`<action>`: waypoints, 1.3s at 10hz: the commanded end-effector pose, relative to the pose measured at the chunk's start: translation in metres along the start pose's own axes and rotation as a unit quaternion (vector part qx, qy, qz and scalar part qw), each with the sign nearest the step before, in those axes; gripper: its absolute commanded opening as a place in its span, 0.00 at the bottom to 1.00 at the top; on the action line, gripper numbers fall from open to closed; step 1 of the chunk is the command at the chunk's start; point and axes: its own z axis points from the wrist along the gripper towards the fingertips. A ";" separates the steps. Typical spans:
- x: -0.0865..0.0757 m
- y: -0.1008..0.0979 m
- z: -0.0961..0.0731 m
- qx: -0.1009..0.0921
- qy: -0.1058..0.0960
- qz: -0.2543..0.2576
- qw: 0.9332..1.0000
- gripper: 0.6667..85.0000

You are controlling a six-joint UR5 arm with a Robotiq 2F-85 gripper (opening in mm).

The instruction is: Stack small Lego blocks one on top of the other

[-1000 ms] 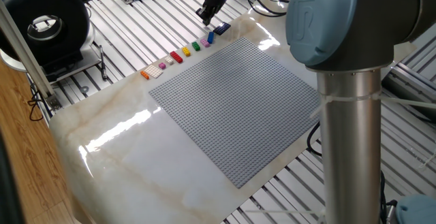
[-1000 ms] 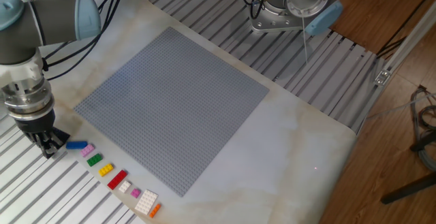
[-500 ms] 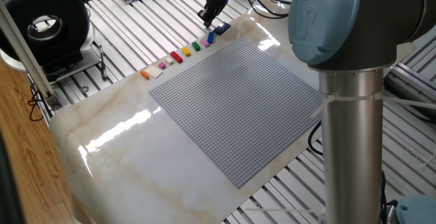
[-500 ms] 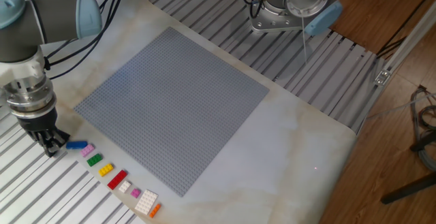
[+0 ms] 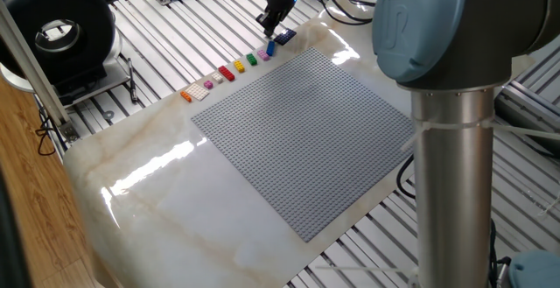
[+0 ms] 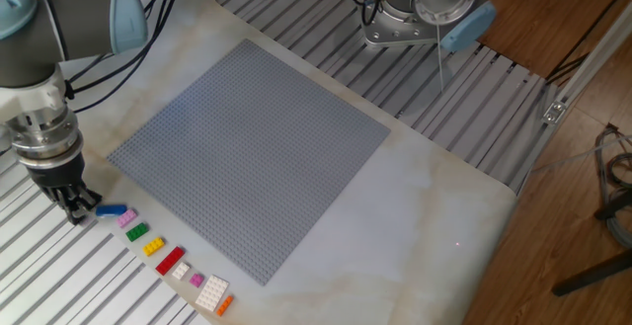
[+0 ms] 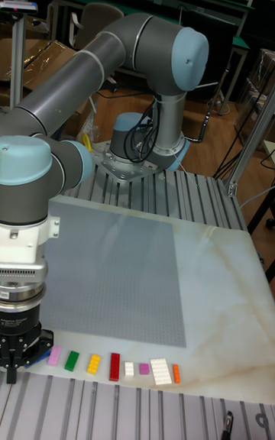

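A row of small Lego blocks lies beside the grey baseplate (image 6: 247, 157): blue (image 6: 112, 210), pink (image 6: 126, 220), green (image 6: 137, 232), yellow (image 6: 153, 247), red (image 6: 170, 260), then white and pink ones, and orange (image 6: 225, 305) last. The dark navy block (image 5: 283, 36) sits at the row's far end, a little apart. My gripper (image 5: 271, 25) hangs low right beside the navy block, with its fingers apart and nothing held. The same gripper (image 7: 23, 367) reaches the table left of the pink block (image 7: 54, 355), where it hides the navy block.
The marble tabletop (image 5: 175, 200) ends at slatted metal rails (image 6: 59, 276) right behind the row of blocks. The arm's base (image 6: 415, 19) stands beyond the baseplate's far side. A black round device (image 5: 57, 30) and a keyboard sit off the table.
The gripper has shifted slightly along the table edge toward the dark navy block. The blocks have not moved.
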 end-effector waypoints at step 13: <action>0.027 -0.011 -0.014 0.000 0.021 0.023 1.000 0.00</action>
